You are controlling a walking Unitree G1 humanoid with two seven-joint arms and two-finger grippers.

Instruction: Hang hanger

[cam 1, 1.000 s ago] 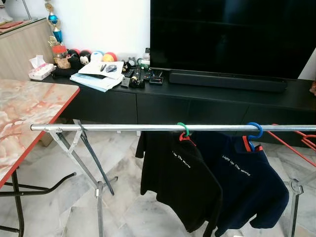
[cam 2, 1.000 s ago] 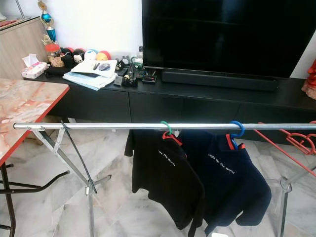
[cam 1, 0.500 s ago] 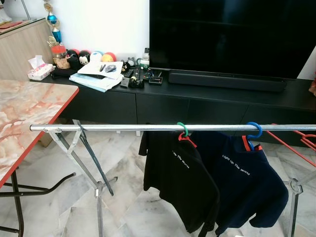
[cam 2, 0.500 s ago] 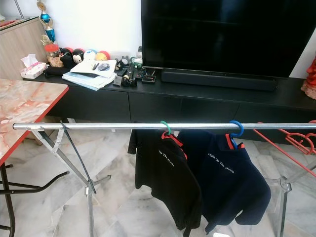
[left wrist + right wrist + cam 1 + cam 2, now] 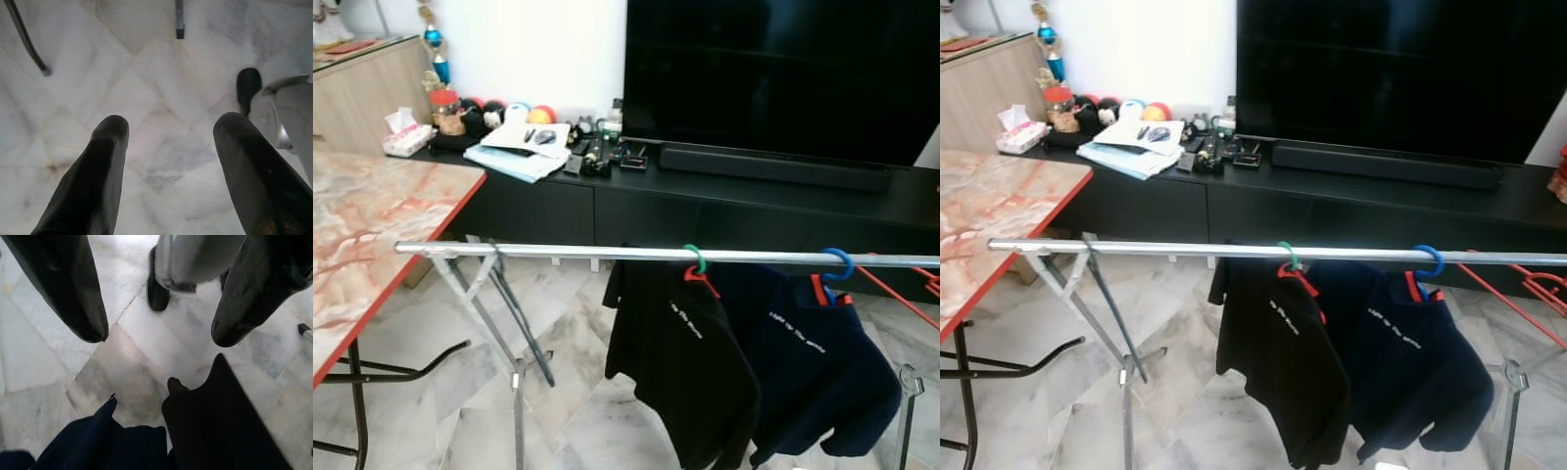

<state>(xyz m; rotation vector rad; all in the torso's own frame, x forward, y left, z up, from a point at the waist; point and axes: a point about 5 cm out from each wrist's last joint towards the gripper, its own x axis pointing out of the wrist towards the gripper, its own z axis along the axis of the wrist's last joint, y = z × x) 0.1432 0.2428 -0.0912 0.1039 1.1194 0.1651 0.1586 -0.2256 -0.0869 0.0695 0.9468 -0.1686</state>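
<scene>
A silver clothes rail [image 5: 558,252] runs across in front of me at waist height. On it hang a green-hooked hanger [image 5: 695,260] carrying a black shirt [image 5: 671,362] and a blue-hooked hanger [image 5: 839,263] carrying a navy shirt [image 5: 813,362]. Bare red hangers [image 5: 906,294] hang at the rail's far right end. My left gripper [image 5: 171,122] hangs open over the marble floor, holding nothing. My right gripper [image 5: 159,338] is also open and empty, above the lower hems of the dark shirts [image 5: 205,431].
A marble-topped table [image 5: 372,225] with a red edge stands at the left. Behind the rail is a black TV console [image 5: 754,201] with papers and small items, under a large TV [image 5: 783,78]. The rack's crossed legs [image 5: 514,367] stand on the floor.
The whole picture has shifted right and slightly down, so the camera moved. The black shirt has swung a little on its hanger. Both hangers stay on the rail.
</scene>
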